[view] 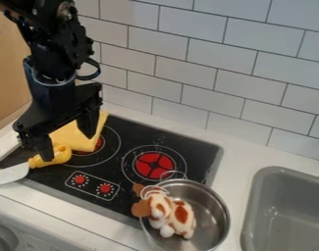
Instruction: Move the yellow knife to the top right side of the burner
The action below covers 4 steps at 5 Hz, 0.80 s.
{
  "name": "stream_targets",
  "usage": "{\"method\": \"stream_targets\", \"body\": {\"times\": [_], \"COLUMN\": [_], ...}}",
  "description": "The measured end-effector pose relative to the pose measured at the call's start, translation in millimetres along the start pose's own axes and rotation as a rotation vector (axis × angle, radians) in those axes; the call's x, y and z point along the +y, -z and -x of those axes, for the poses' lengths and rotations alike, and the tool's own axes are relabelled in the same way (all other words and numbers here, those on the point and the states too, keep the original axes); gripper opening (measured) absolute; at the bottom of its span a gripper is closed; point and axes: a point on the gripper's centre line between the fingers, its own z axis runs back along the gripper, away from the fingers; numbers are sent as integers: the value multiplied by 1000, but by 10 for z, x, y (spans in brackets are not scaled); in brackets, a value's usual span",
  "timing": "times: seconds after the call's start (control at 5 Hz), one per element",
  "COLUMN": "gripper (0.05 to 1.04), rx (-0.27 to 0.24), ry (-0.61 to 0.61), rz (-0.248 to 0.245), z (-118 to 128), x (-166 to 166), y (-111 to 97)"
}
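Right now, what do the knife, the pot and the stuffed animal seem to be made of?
The knife looks like hard plastic: smooth yellow handle, pale blade without a metallic gleam. The pot seems shiny metal, likely steel, given its silvery reflections. The stuffed animal looks like soft, matte plush fabric, rounded and padded.

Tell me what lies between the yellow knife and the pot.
The camera view shows a control panel with two red dials between the knife and the pot.
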Motion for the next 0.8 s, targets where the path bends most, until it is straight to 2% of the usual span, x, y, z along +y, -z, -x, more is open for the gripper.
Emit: {"method": "stream_targets", "body": {"times": [0.2,0.4,0.6,0.8], "gripper": [999,999,999,999], "rx": [-8,-21,5,44], "ry": [-116,-340,-569,-770], "rz": [33,3,-33,-33], "z": [1,-7,-37,-138], "x": [-16,26,-84,-174], "y": [-49,-53,13,124]}}
